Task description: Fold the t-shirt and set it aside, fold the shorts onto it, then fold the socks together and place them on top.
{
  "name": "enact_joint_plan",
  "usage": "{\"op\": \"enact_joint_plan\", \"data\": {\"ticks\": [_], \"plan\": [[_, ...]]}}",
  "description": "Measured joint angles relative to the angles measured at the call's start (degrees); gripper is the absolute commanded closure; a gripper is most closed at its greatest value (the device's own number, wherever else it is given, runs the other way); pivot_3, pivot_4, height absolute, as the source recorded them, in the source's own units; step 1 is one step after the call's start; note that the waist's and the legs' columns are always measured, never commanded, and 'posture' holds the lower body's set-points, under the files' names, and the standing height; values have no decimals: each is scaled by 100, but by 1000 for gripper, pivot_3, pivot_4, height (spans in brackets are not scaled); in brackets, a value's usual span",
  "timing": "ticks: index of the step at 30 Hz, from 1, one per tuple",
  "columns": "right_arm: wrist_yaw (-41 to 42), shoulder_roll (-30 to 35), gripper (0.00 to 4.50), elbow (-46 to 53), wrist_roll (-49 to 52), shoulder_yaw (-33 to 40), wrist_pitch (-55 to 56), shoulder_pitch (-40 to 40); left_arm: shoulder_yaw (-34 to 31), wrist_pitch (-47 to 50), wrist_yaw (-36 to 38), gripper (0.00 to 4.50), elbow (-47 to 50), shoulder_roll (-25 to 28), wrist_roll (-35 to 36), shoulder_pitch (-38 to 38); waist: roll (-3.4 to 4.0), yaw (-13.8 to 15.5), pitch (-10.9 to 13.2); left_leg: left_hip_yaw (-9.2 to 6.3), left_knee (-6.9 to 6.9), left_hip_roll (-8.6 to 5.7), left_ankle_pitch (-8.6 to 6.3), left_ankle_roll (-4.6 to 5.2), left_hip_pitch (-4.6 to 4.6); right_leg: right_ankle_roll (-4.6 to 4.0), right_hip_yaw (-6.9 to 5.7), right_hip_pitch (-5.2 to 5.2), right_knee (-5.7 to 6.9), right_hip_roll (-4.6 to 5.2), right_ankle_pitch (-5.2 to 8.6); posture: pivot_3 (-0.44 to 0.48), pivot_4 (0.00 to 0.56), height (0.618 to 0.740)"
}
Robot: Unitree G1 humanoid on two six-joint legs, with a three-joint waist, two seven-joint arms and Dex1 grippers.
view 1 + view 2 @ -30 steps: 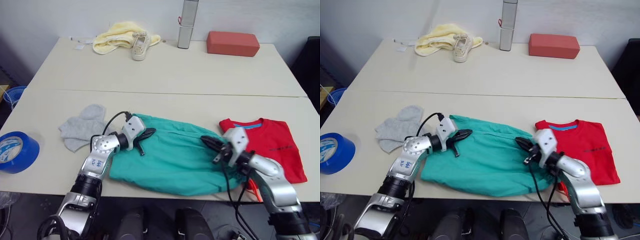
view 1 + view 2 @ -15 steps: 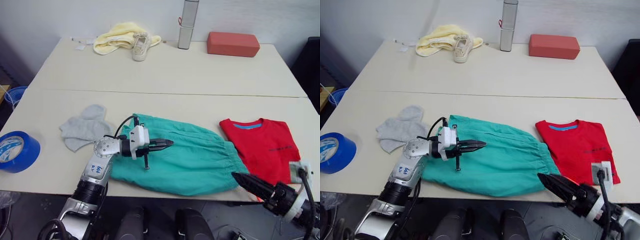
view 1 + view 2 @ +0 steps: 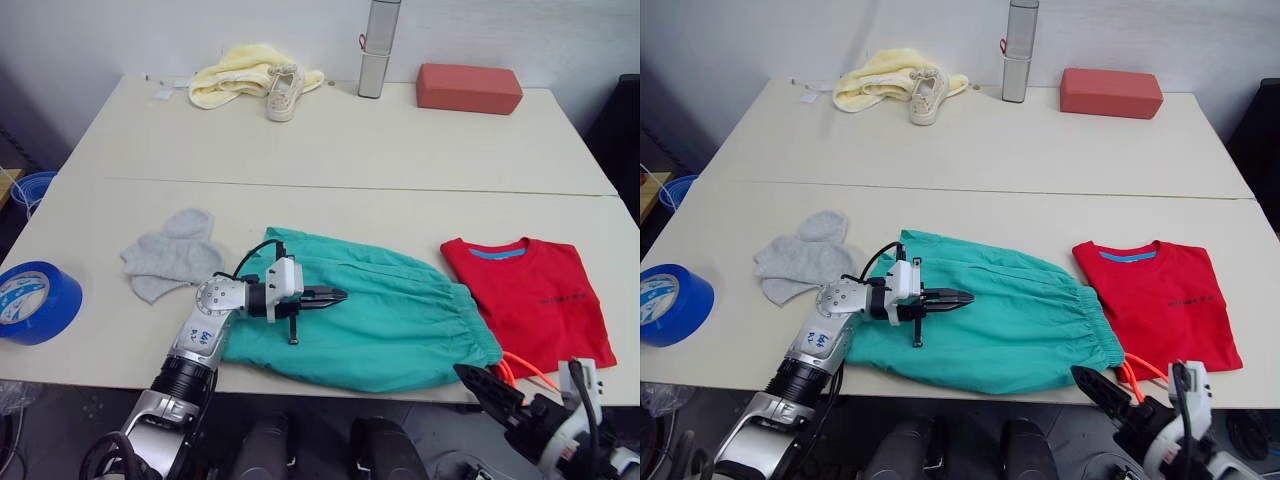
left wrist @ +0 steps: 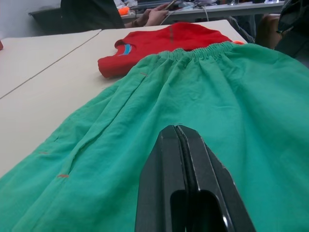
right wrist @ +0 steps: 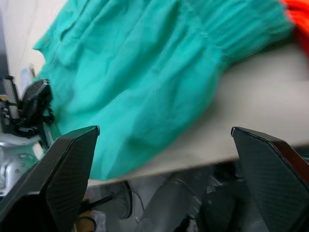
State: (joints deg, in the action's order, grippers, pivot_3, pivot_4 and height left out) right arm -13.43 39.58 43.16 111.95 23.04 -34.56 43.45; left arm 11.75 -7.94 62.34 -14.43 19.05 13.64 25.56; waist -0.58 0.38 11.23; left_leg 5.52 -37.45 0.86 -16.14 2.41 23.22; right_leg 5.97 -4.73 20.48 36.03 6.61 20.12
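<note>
Left to right across the near table (image 3: 90, 350):

- Blue tape roll (image 3: 32, 302) is seen at the left edge; not part of the task.
- The socks (image 3: 168, 255) are lying loose and overlapped, unpaired, just left of the shorts. Judged untouched: folding them and placing them on top is still pending.
- The left gripper (image 3: 332, 296) is held low over the left part of the shorts, fingers (image 4: 183, 159) pressed together with nothing between them, as the left wrist view shows. No fabric is being held.
- The shorts (image 3: 390, 315) are lying flat across the middle front of the table, waistband toward the t-shirt, orange drawstring (image 3: 525, 365) trailing off the front edge. Folded in half lengthwise but no further, and not on the t-shirt yet; they lie just beside it.
- The t-shirt (image 3: 530, 300) is folded into a compact rectangle, collar away from the robot, set aside at the right. That step is judged done.
- The right gripper (image 3: 490, 392) is seen reaching over the front table edge, right at the shorts' waistband corner; its fingers (image 5: 63, 169) are spread wide in the right wrist view, holding nothing.

Status estimate: one of three steps done, with the shorts under way.

On the far table, a yellow cloth (image 3: 235, 75), white shoe (image 3: 282, 90), grey cylinder (image 3: 375, 48) and red block (image 3: 468, 87) are sitting, all irrelevant.
</note>
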Motion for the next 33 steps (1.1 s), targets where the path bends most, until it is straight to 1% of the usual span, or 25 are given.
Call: {"op": "enact_joint_plan", "data": {"ticks": [2,5,7,9,10,12,14,19,22,23,27,30,33], "plan": [[-174,-28,36,-70,0,-248,99,-382,11,49,4,4500,-7,8,-34,0,1,-2,-1,1,4,-1,5,-7,0,0,0,0,-2,0,0,0,150,740],[-425,-211,36,-392,-86,-701,215,-1227,76,84,36,4500,-90,23,-134,-3,2,-21,-5,3,4,-3,16,-20,0,0,-1,0,-1,-2,0,0,150,740],[-591,-309,36,-541,-307,-961,226,-1609,82,88,7,4500,-227,20,-221,1,3,-26,-6,2,7,-3,17,-19,0,0,-3,1,0,-2,0,0,150,740],[-770,-574,36,-623,-629,-1257,298,-2027,73,90,-67,4500,-345,15,-299,6,2,-28,-6,1,8,-2,21,-21,0,0,-4,3,2,-3,-1,0,150,740],[-832,-716,207,-655,-770,-1361,344,-2188,68,90,-92,4500,-392,10,-313,10,2,-35,-7,1,8,-3,21,-19,-1,1,-3,3,2,-3,-1,0,150,740],[-890,-912,631,-753,-1016,-1501,381,-2394,58,89,-117,4500,-434,-2,-332,38,-3,-44,-11,1,8,-2,21,-17,-2,1,-3,2,4,-2,-1,0,150,740],[-872,-985,1231,-829,-1392,-1616,372,-2587,53,77,-151,4500,-457,-5,-363,57,-5,-45,-12,2,9,-3,20,-13,-2,2,-3,2,5,-2,-2,0,150,740],[-826,-1400,3039,-1190,-2397,-1804,457,-3062,6,-82,-330,4500,-689,-110,-422,143,4,-44,-22,2,11,-3,22,-11,-3,1,-2,3,8,-1,-3,0,150,740],[-614,-1419,4167,-1271,-3012,-1789,467,-3209,-3,-159,-454,4500,-852,-153,-492,264,4,-36,-22,3,10,-5,23,-10,-3,3,-2,3,8,-1,-4,0,150,740],[-489,-1370,4472,-1271,-3232,-1775,464,-3251,-16,-168,-517,4500,-897,-155,-515,309,4,-37,-22,3,10,-5,23,-9,-3,3,-2,3,8,-1,-4,0,150,740],[8,-974,4472,-1202,-4049,-1650,430,-3307,-78,-119,-688,4500,-976,-224,-530,386,4,-28,-22,4,12,-6,23,-10,-1,4,-3,5,6,-1,-4,0,150,740],[384,-639,4472,-1150,-4776,-1535,447,-3354,-145,72,-806,4500,-947,-233,-527,445,4,-30,-22,5,11,-7,24,-11,1,4,-4,5,6,-1,-5,0,150,740],[723,-440,4472,-1100,-5598,-1550,483,-3444,-197,346,-936,4500,-783,-211,-525,426,4,-31,-22,8,14,-7,30,-22,1,4,-5,9,7,-2,-5,0,150,740]]}}
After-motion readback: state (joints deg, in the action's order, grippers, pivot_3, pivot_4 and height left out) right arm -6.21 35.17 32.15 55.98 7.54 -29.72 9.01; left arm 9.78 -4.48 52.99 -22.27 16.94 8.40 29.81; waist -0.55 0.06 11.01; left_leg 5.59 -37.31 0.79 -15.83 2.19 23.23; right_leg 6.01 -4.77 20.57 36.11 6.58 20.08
